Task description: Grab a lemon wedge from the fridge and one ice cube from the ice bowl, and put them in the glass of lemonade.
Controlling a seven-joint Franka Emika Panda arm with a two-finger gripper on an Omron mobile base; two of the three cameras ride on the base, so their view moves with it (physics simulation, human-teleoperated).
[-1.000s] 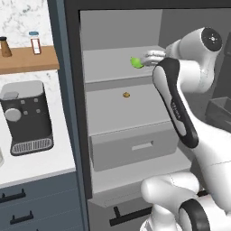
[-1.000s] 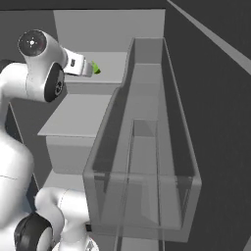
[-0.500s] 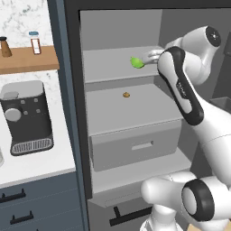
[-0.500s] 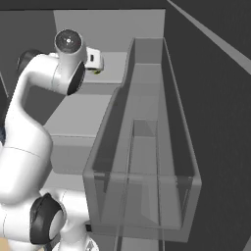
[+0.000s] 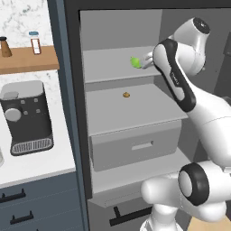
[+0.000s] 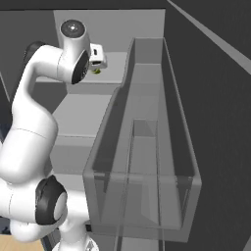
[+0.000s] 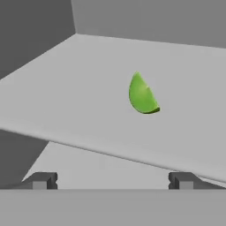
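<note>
Lemon wedge [image 7: 142, 95]: small, yellow-green, lying on the upper shelf [image 5: 113, 67] of the open fridge [image 5: 74, 113], apart from the gripper [image 7: 112, 180], whose two fingertips [image 7: 42, 180] stand wide apart with nothing between them, just short of the shelf's front edge. Brown morsel [image 5: 127, 94]: one, on the shelf below, above a closed grey drawer [image 5: 135, 146]. Outside the fridge, to its left: coffee machine [image 5: 27, 117] on a white counter [image 5: 36, 164], and two small bottles [image 5: 34, 43] on a wooden wall shelf [image 5: 29, 61].
</note>
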